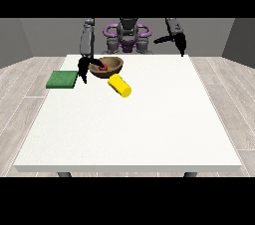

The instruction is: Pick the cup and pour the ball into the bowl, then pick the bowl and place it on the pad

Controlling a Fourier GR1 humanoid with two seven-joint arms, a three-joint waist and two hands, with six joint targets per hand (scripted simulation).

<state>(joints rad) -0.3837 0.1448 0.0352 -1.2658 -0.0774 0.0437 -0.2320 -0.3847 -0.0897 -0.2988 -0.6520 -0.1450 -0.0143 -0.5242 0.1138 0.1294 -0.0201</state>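
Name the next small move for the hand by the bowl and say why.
Probably close that hand on the bowl's near rim, then lift toward the green pad. The red ball already sits in the bowl, the yellow cup lies on its side, and the bowl is not yet on the pad.

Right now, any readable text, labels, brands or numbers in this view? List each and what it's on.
None. No words, numbers, logos or signs show anywhere in the front view.
Yellow cup: plain, no marking.
Brown bowl: plain; the red ball inside is unmarked.
Green pad: plain.
White table: no print.
Robot torso: purple and grey parts, no lettering visible.
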